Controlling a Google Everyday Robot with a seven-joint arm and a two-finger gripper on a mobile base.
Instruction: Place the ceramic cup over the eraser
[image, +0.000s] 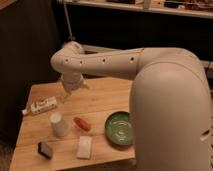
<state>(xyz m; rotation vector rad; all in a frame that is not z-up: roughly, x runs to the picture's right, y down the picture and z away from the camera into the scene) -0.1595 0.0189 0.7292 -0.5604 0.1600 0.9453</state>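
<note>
The white ceramic cup (59, 124) stands on the wooden table (105, 100), left of centre. The small dark eraser (45, 149) lies near the front left corner, a short way in front of and left of the cup. My gripper (66, 94) hangs from the white arm above the table, behind the cup and apart from it, close to the bottle. Nothing shows in it.
A clear bottle with a white label (42, 106) lies at the left. An orange-red object (82, 123) lies right of the cup. A flat white pad (84, 147) lies at the front. A green bowl (120, 128) sits at the right, by my arm's large body.
</note>
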